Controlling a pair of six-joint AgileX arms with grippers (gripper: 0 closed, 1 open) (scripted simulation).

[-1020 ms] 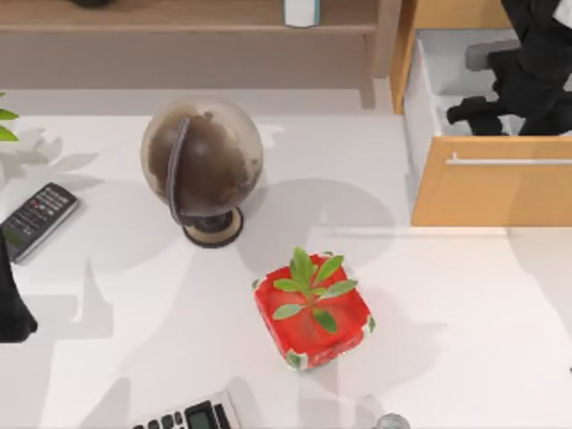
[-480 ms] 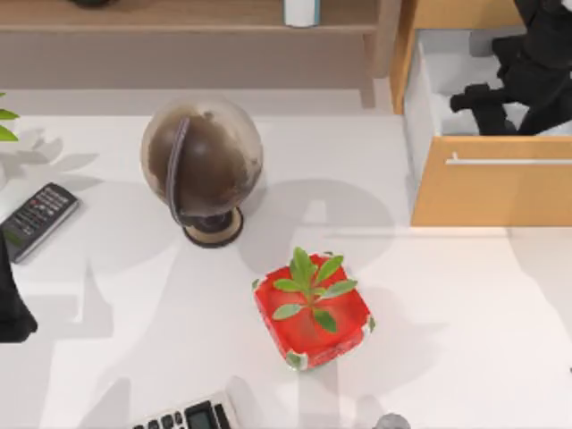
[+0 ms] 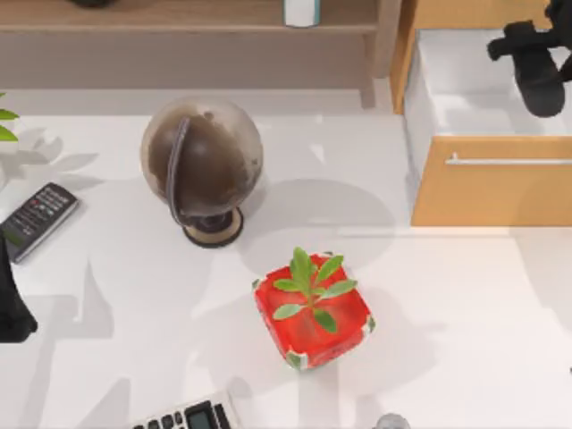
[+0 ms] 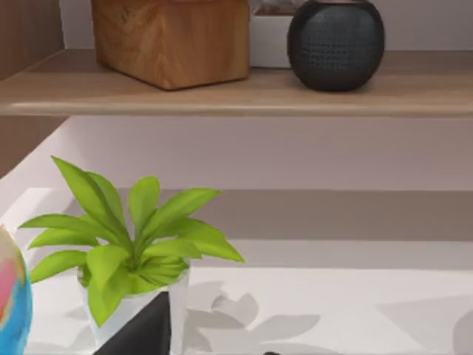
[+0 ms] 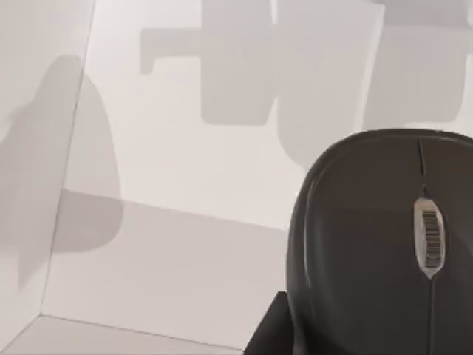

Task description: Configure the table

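Note:
The white table (image 3: 465,313) spans the top view. At its back right an open wooden drawer (image 3: 465,89) shows a bare white floor (image 5: 170,222). Above that drawer my right gripper (image 3: 534,63) hangs shut on a black computer mouse (image 3: 543,85). In the right wrist view the mouse (image 5: 384,244) is close up, with a ridged scroll wheel on it and a dark finger (image 5: 267,329) beside it. My left arm (image 3: 11,308) stays parked at the table's left edge.
A brown globe (image 3: 201,161), a red pot with a green plant (image 3: 313,313), a remote (image 3: 37,219) and a calculator (image 3: 188,416) stand on the table. The left wrist view shows a potted plant (image 4: 126,244), a wooden box (image 4: 174,37) and a black speaker (image 4: 336,41) on a shelf.
My right arm has risen out of the drawer and moved toward the back right with the mouse. The left arm has not moved.

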